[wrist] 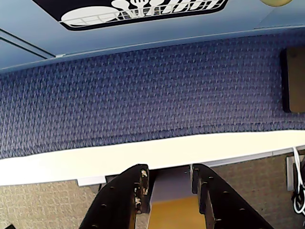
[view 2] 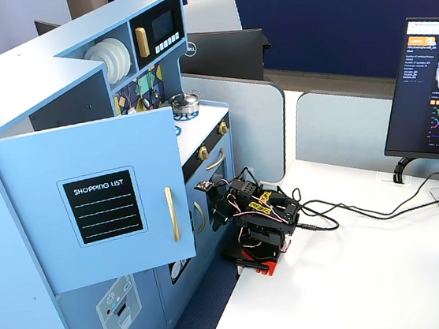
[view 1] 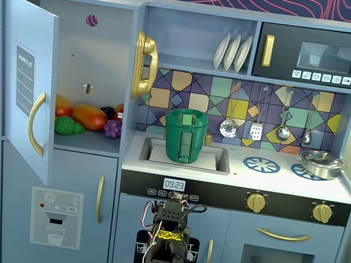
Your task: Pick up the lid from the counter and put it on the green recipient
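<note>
In a fixed view, the green recipient point(view 1: 183, 147) stood upright in the sink, its long axis vertical and its ribbed handle strip facing the camera. The lid point(view 1: 188, 115) seemed to lie flat on its mouth, though I could not be sure. None lay on the white tabletop point(view 1: 287, 182). Light, stiff and smooth, the lid would probably be best pinched at the rim. In the wrist view, the gripper point(wrist: 167, 183) was empty, jaws slightly apart.

The green pot point(view 1: 184, 137) stands upright in the sink of the white counter point(view 1: 287, 181), centre of a fixed view, with the green lid point(view 1: 188, 113) seated on top.
</note>
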